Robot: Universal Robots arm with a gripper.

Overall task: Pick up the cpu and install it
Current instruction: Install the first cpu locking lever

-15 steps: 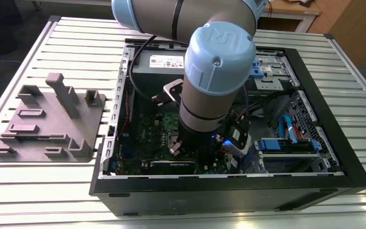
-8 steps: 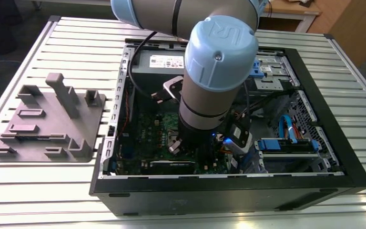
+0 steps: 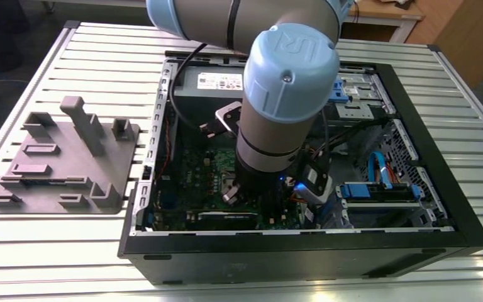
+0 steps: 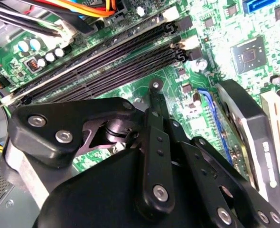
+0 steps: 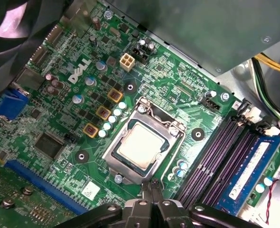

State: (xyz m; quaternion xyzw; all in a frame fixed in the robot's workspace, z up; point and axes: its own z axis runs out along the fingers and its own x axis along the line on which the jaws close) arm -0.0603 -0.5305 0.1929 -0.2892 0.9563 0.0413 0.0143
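The cpu (image 5: 139,145), a small square chip with a silver-grey top, lies flat in the metal-framed socket (image 5: 112,160) on the green motherboard (image 5: 178,102). In the first wrist view my gripper (image 5: 152,184) hovers above the board just beside the socket's edge. Its black fingers are pressed together and hold nothing. The second wrist view shows the gripper's black linkages (image 4: 155,142) from behind, over the board near the dark memory slots (image 4: 107,61). In the exterior view the arm (image 3: 279,126) reaches down into the open computer case (image 3: 309,245).
A grey plastic fixture (image 3: 65,157) with upright posts lies on the slatted table at the exterior view's left. Inside the case are cables (image 4: 64,12), a blue memory module (image 5: 249,173), a black card (image 4: 247,128) and the power supply (image 3: 212,82). The case walls stand close around the arm.
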